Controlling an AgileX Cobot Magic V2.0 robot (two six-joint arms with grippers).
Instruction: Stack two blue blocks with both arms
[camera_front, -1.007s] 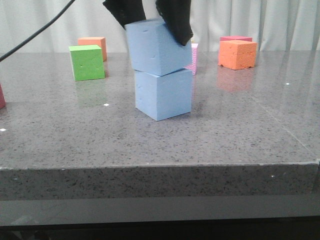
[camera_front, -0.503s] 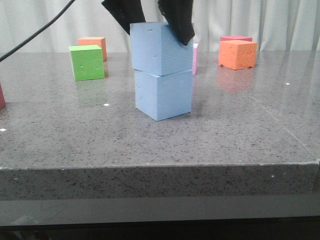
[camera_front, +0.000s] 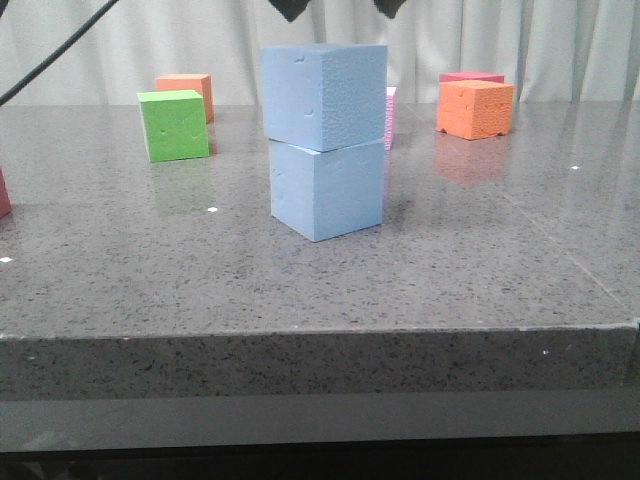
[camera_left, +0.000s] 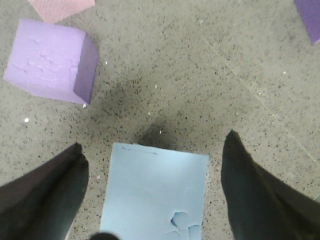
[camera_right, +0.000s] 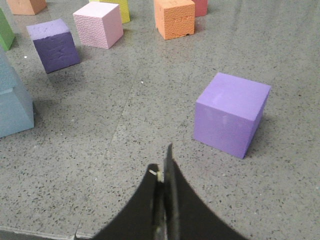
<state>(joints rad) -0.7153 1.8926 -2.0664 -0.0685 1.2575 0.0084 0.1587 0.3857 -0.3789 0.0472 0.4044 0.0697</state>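
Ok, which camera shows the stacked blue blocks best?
The front view: both blue blocks show whole, one squarely atop the other. The left wrist view shows only the top face between open fingers; the right wrist view catches an edge.

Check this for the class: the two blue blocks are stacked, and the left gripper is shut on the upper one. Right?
Not quite. The blue blocks are stacked, upper blue block on the lower blue block, but the left gripper is open, its fingers apart and clear of the block, as the left wrist view shows.
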